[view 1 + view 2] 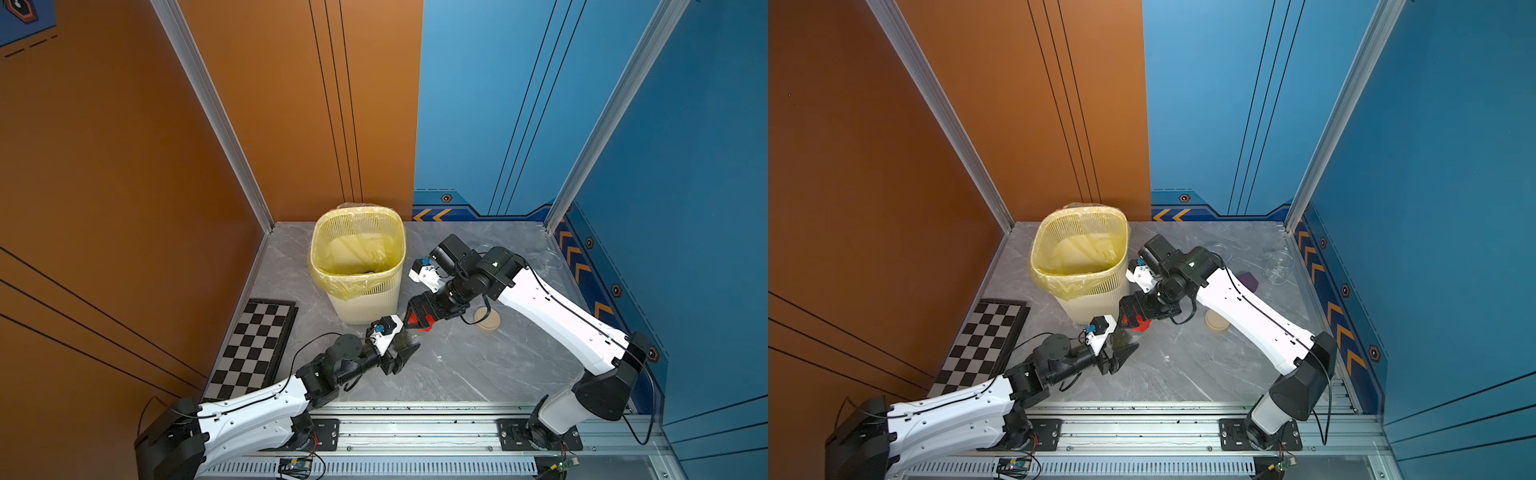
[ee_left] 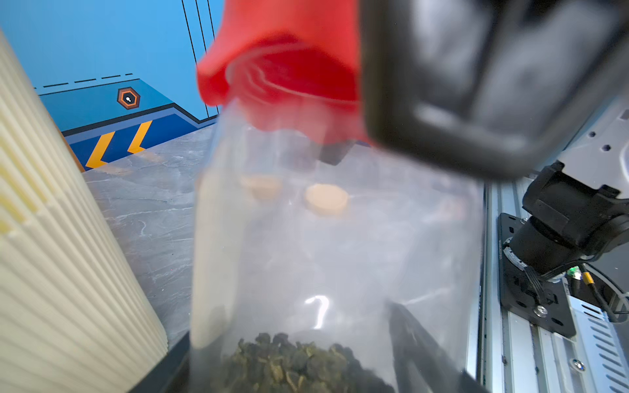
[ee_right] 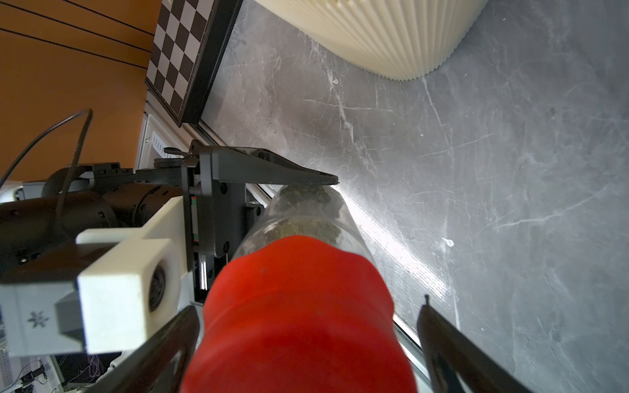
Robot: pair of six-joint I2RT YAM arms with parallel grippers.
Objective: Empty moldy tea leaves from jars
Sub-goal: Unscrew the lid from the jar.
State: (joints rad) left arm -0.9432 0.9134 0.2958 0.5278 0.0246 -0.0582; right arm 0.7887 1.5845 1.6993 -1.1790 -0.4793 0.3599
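A clear glass jar (image 1: 405,337) with a red lid (image 1: 419,322) is held roughly upright just in front of the bin. Dark green tea leaves (image 2: 292,364) lie clumped at its bottom end. My left gripper (image 1: 401,344) is shut on the jar's bottom end; in the left wrist view the jar (image 2: 323,255) fills the space between the fingers (image 2: 418,350). My right gripper (image 3: 308,306) is open around the red lid (image 3: 299,326), with a gap showing beside one finger (image 3: 442,333). Both top views show the two grippers meeting at the jar (image 1: 1122,338).
The cream slatted bin (image 1: 365,303) with a yellow bag stands just behind the grippers. A chessboard (image 1: 249,349) lies at the left. A loose beige lid (image 1: 488,322) rests under the right arm. An empty glass jar (image 1: 1277,266) and a purple thing (image 1: 1249,280) sit at the back right.
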